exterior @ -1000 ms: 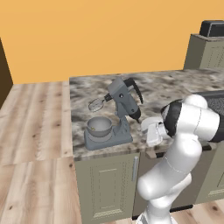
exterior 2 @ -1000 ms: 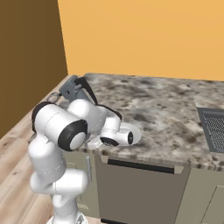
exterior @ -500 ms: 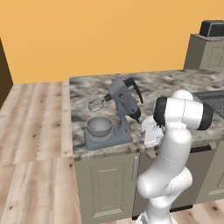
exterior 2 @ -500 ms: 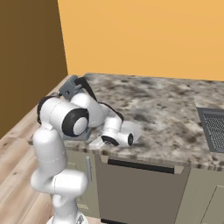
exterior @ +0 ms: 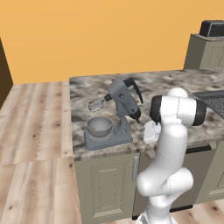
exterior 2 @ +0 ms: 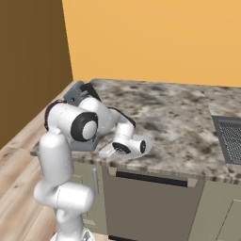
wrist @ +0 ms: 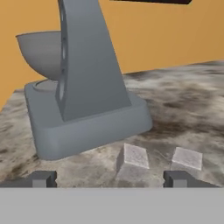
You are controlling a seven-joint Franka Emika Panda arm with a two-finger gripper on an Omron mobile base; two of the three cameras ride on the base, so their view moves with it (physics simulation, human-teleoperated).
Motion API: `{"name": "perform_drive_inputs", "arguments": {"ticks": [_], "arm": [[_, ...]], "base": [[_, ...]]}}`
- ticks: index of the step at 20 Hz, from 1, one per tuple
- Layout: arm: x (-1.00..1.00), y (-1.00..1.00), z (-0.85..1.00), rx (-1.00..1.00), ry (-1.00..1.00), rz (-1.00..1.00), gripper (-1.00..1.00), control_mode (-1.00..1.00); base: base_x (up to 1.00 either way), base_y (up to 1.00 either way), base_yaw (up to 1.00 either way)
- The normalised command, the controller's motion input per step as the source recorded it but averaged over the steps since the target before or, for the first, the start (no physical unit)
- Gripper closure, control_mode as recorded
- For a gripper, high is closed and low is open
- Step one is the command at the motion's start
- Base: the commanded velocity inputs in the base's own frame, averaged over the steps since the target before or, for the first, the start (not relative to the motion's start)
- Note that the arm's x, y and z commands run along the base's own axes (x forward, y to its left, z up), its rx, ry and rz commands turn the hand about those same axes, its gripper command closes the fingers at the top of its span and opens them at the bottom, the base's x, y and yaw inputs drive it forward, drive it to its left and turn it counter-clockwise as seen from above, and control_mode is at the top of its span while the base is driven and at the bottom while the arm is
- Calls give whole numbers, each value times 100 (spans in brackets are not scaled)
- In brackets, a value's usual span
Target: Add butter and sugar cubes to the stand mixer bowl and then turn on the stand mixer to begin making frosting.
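Two sugar cubes lie on the counter beside the stand mixer, jaws wide on the gripper, so centre on the nearer cube before closing.

Grey stand mixer and pale speckled cubes on mottled grey-brown counter.

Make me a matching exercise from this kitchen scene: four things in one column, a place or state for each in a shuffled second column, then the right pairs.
Things
1. stand mixer bowl
2. whisk
3. gripper
4. two sugar cubes

Places or states
A. open, low over the counter
B. on the counter beside the mixer base
C. raised with the tilted-back head
D. seated on the mixer base

Pairs: 1-D, 2-C, 3-A, 4-B
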Motion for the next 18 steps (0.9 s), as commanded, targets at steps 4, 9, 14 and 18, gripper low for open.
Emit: {"name": "perform_drive_inputs", "arguments": {"ticks": [4, 9, 14, 18], "arm": [[29, 0, -4, 0, 0, 0, -100, -100], [21, 0, -16, 0, 0, 0, -100, -100], [1, 0, -25, 0, 0, 0, -100, -100], [-2, 19, -35, 0, 0, 0, -100, -100]], "base": [[0, 0, 0], [0, 0, 0], [0, 0, 0], [0, 0, 0]]}}
